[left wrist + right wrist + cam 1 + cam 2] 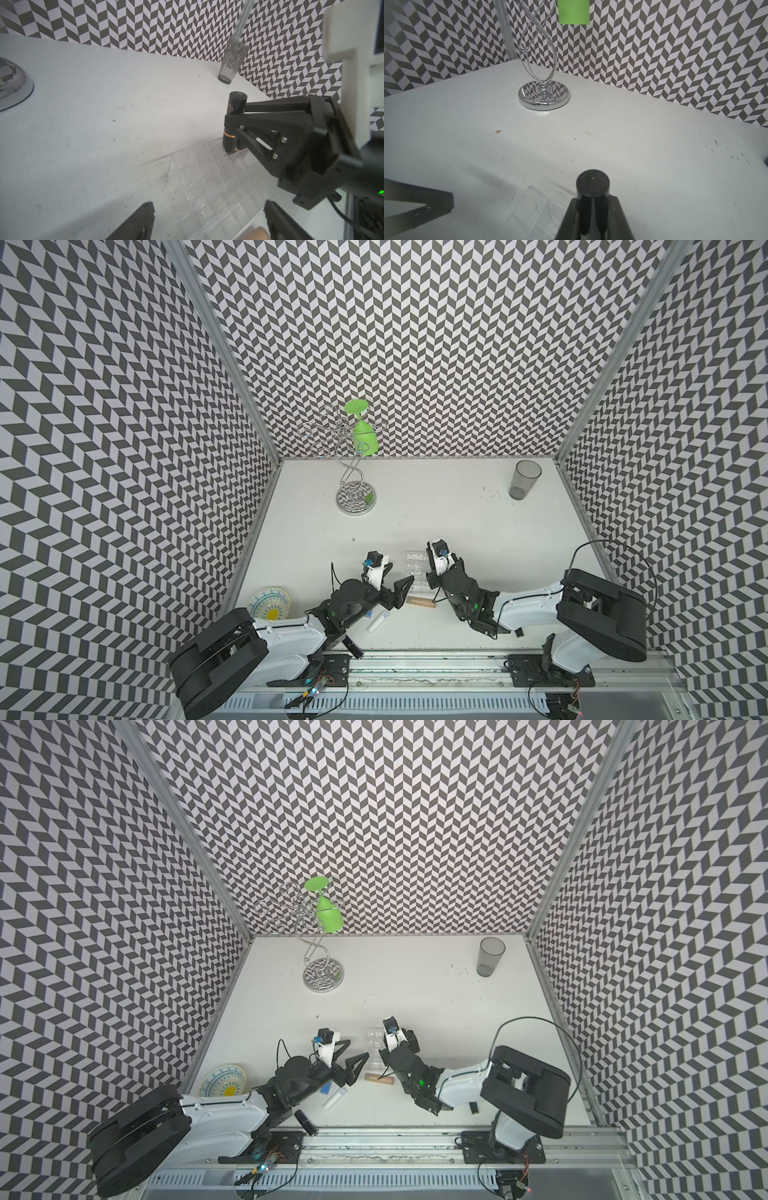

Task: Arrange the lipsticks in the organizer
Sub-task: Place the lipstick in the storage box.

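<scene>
Presently one tube is being placed. On its own side of the organizer (199, 166), the left tool (401, 572) hangs released and empty, fingers spread just beside the tray's near edge. At the organizer's far corner, the right tool (235, 113) is clenched on a black lipstick (236, 99). The tube is held upright with its lower end at the mouth of a corner cell; whether it has entered I cannot tell. A dark shape just behind it may be another tube, but that is unclear. As I judge it, the next move calls for keeping the tube plumb and centred, easing it down, and only then letting go. The clear tray looks light enough to shift if the tube catches a rim.

Counting across from the left arm's side of the organizer, there is:
- one patterned plate (269, 605)
- one black tube (353, 645) lying nearer the rail
- one pink-to-blue lipstick (327, 1088), partly under the left arm
- one white lipstick (378, 621)
- one tan lipstick (420, 602), just beside the organizer's near edge
- a small black piece (519, 632) past the organizer, by the right arm, too small to name

That makes five plain lipsticks: one held and four loose on the counter (436, 510). Beyond the organizer stand one chrome rack (356, 497) bearing one green glass (363, 435), and one grey tumbler (524, 480).
</scene>
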Controlling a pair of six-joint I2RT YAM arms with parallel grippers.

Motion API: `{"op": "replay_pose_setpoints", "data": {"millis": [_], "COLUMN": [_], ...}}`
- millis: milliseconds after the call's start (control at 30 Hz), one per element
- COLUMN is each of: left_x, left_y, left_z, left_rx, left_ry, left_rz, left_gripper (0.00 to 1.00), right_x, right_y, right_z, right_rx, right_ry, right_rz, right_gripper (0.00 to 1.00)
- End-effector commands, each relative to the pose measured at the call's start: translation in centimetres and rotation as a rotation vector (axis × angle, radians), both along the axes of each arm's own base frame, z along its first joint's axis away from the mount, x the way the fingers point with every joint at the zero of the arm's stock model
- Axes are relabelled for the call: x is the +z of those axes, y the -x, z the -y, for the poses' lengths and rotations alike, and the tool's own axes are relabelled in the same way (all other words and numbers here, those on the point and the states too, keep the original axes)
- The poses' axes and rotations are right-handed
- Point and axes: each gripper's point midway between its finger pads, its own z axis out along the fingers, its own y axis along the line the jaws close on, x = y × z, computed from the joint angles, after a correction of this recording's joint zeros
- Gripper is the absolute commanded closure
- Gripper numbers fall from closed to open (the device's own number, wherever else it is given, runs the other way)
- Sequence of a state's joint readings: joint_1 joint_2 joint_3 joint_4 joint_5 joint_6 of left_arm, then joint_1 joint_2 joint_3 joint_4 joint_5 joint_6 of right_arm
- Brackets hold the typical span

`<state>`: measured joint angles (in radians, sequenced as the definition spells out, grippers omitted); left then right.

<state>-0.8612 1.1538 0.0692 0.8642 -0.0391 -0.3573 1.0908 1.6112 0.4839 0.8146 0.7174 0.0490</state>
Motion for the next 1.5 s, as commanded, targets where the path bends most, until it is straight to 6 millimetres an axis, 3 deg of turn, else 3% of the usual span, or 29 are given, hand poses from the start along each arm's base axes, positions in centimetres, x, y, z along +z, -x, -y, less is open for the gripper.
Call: {"op": "replay_pose_setpoints", "data": {"millis": [0,300,500,567,667,800,933,1000,1233,1400,1467], "left_x": [1.8,1.9,1.7,1.7,1.7,1.7,1.6,1.8,2.0,0.3,-0.9], "left_y": [-0.5,-0.5,-0.5,-0.5,-0.4,-0.3,0.0,0.1,0.9,1.9,1.7], "left_z": [0.7,0.8,0.7,0.8,0.8,0.7,0.2,-0.1,-0.6,-0.6,-1.6], "left_rx": [-0.011,-0.013,-0.012,-0.014,-0.018,-0.018,-0.012,-0.003,-0.007,0.008,0.085], "left_ry": [0.045,0.045,0.039,0.04,0.039,0.032,0.025,0.029,0.027,-0.009,-0.085], "left_rz": [0.04,0.039,0.034,0.031,0.028,0.026,0.016,0.014,-0.018,-0.126,-0.184], "left_gripper": [0.14,0.13,0.13,0.13,0.13,0.13,0.12,0.11,0.12,0.13,0.13], "right_x": [0.5,-0.8,-1.0,-0.9,-0.8,0.3,3.5,4.9,7.8,7.3,7.1], "right_y": [-0.6,-0.2,0.1,0.2,0.5,0.8,2.0,2.3,4.1,6.3,7.1], "right_z": [-0.3,0.0,-0.2,-0.7,-1.4,-2.0,-2.8,-2.6,0.6,4.5,6.1], "right_rx": [-0.033,-0.035,-0.03,-0.009,0.006,0.01,0.033,0.038,0.043,0.02,0.02], "right_ry": [-0.013,-0.05,-0.044,-0.045,-0.028,-0.028,-0.053,-0.075,-0.112,-0.154,-0.212], "right_rz": [0.028,-0.012,-0.034,-0.04,-0.045,-0.022,0.017,0.021,-0.007,-0.171,-0.2], "right_gripper": [1.0,0.99,0.81,0.66,0.57,0.5,0.37,0.37,0.35,0.37,0.0]}}
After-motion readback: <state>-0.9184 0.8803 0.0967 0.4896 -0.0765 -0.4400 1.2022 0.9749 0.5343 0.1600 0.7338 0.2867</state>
